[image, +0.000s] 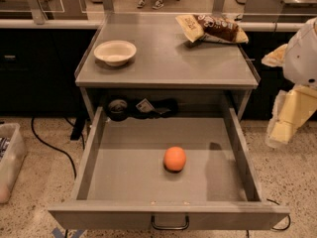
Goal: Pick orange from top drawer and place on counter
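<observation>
The gripper (280,130) hangs right of the top drawer (89,155), its arm (304,58) cut by the picture's edge (likewise the plastic bin (10,157), left).

The wide shallow grey metal drawer (124,190) stands pulled out in front of and below the flat grey metal desk (173,63). The small round orange fruit (175,158) lies in the drawer, slightly right of centre, apart from every wall. On the desk, a pale round bowl (115,52) sits at the left and a crumpled snack bag (213,29) at the back right, well apart. The robot's pale gripper (285,125) hangs right of the drawer, outside its right wall. A clear plastic bin (10,162) sits on the floor far left.
</observation>
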{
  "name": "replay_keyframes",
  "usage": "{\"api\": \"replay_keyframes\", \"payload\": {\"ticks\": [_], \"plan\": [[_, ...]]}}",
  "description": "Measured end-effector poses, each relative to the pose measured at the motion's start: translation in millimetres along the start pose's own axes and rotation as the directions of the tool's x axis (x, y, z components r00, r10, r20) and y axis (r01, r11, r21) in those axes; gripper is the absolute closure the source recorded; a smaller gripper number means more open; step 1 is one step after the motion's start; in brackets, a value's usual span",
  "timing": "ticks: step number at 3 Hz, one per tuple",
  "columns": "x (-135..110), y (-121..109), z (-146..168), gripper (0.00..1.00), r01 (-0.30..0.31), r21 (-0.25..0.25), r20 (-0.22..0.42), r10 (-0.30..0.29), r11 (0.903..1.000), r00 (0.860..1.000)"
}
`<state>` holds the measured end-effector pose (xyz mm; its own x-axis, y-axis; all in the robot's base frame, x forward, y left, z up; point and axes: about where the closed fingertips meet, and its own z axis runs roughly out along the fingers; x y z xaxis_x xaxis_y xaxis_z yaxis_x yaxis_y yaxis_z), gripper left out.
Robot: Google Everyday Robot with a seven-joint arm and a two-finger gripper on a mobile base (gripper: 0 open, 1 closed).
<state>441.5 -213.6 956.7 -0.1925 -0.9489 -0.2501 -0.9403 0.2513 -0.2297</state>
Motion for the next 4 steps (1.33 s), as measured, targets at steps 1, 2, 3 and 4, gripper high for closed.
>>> {"api": "replay_keyframes", "payload": {"ticks": [1, 2, 3, 4], "plan": [[2.6, 11.0, 44.5, 0.00, 0.007, -0.056, 0.063, -0.003, 0.9984, 0.998], [0.2, 22.9, 92.0, 0.00, 0.012, -0.108, 0.098, -0.001, 0.9940, 0.995], [-34.9, 41.8, 169.3, 0.00, 0.066, -0.143, 0.117, -0.050, 0.9876, 0.992], [-36.4, 44.1, 167.8, 0.00, 0.071, -0.136, 0.109, -0.057, 0.9881, 0.992]]}}
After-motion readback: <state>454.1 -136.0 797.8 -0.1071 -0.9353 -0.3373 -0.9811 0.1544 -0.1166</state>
